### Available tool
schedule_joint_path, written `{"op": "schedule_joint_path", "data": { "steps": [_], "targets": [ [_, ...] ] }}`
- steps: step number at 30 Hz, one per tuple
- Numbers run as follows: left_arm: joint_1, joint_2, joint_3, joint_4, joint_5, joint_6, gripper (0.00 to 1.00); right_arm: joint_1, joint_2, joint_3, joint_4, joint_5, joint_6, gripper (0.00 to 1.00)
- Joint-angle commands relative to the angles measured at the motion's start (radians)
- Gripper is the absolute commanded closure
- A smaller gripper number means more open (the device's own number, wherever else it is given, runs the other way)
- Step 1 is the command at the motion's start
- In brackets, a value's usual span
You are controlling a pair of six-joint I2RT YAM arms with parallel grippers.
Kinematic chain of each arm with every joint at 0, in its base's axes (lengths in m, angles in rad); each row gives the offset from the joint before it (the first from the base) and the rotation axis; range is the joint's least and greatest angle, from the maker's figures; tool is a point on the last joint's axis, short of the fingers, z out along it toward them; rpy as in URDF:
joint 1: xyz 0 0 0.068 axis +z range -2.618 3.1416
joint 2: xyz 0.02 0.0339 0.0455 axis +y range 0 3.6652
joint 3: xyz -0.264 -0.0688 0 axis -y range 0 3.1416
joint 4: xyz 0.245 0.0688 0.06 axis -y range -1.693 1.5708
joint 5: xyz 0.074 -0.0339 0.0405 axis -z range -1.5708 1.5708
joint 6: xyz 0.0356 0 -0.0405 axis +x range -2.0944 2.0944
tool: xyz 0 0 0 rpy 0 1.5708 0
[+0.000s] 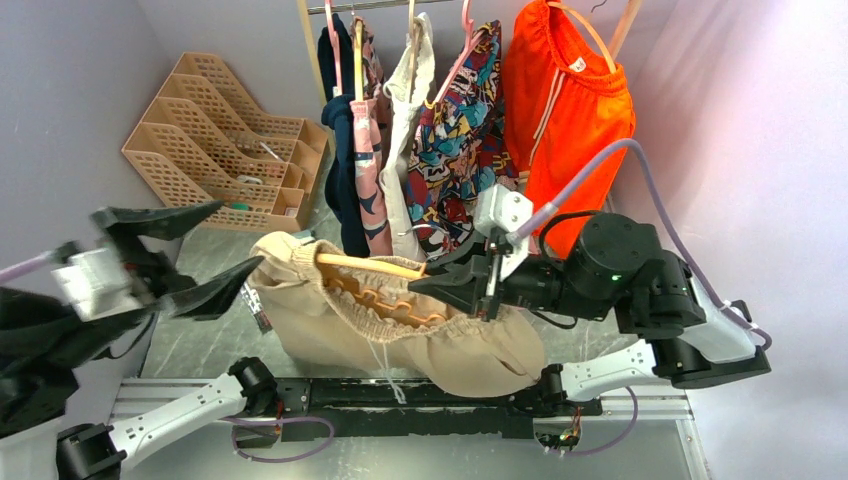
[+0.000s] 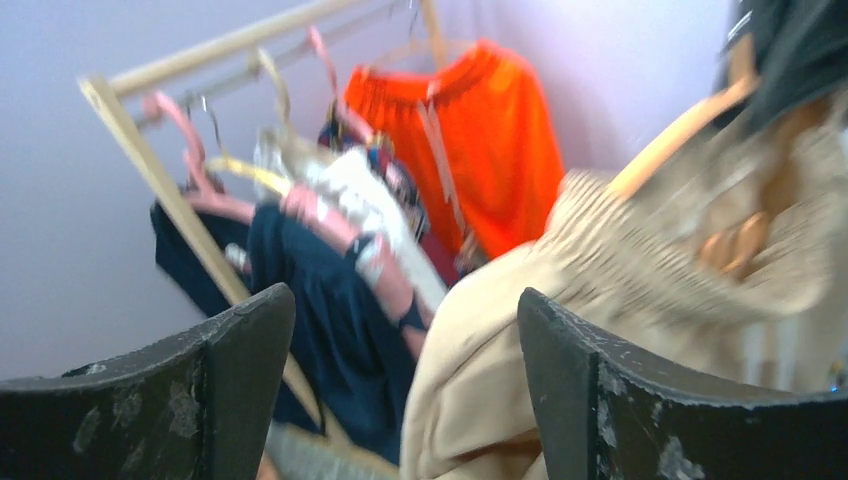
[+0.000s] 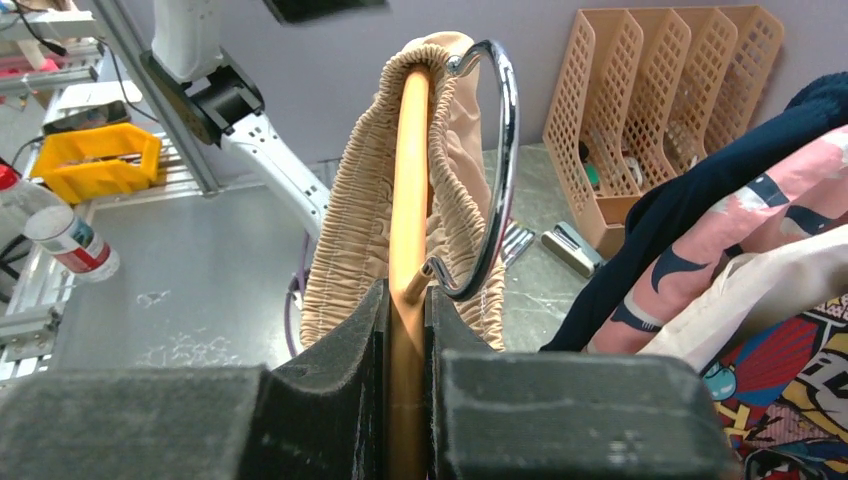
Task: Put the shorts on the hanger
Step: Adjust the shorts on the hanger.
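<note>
We start with the tan lattice file rack [image 1: 215, 140] at the back left of the tabletop [image 1: 200, 345]. The right wrist view shows 4 of its slots, and the top view shows a few small items inside that we cannot identify. Only the right wrist view takes in a yellow bin [image 3: 95, 160], its contents unclear, with 1 white bottle [image 3: 65, 242] near it.

On the rail behind, we count 1 orange shorts [image 1: 565, 110], 1 comic-print garment [image 1: 460, 130], 1 cream-white garment [image 1: 405, 130] and 1 navy garment [image 1: 340, 170]. At least 2 pink hangers [image 1: 335, 50] show there.

The shorts [image 1: 400, 340] hang bunched above the near middle of the tabletop, with the waistband gathered over the hanger [image 1: 370, 265] and the white drawstring [image 1: 385, 370] hanging toward the near edge.

The right pincer [image 1: 445, 280] is clamped on the hanger. The right wrist view makes this plain, with both fingers tight against the bar beside the chrome hook [image 3: 505, 150].

The left pincer [image 1: 238, 236] stands apart with nothing in it, just left of the shorts. Its wrist view is blurred.
</note>
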Motion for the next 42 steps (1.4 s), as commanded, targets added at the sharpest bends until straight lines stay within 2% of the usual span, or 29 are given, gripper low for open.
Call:
{"op": "schedule_joint_path", "data": {
  "steps": [1,6,13,21,29,37,40,42],
  "targets": [
    [0.001,0.022,0.1,0.138,0.227,-0.088,0.14,0.0,0.057,0.061,0.009,0.003,-0.051,1.0],
    [0.0,0.178,0.167,0.074,0.56,-0.162,0.15,-0.001,0.102,0.044,-0.002,-0.008,-0.065,1.0],
    [0.001,0.307,0.167,-0.081,0.708,-0.132,0.19,-0.001,0.127,0.041,-0.017,-0.038,-0.059,1.0],
    [0.001,0.332,0.123,-0.149,0.701,-0.089,0.2,-0.001,0.141,0.054,-0.024,-0.05,-0.062,1.0],
    [0.001,0.354,0.089,-0.176,0.685,-0.057,0.35,-0.001,0.164,0.065,-0.018,-0.05,-0.078,1.0],
    [-0.001,0.364,0.059,-0.174,0.685,-0.044,0.42,-0.001,0.182,0.081,-0.017,-0.052,-0.088,1.0],
    [-0.001,0.363,0.043,-0.172,0.689,-0.043,0.51,-0.001,0.182,0.08,-0.013,-0.048,-0.09,1.0],
    [-0.001,0.36,0.032,-0.163,0.678,-0.045,0.65,0.0,0.181,0.077,-0.009,-0.042,-0.09,1.0]
  ]
}}
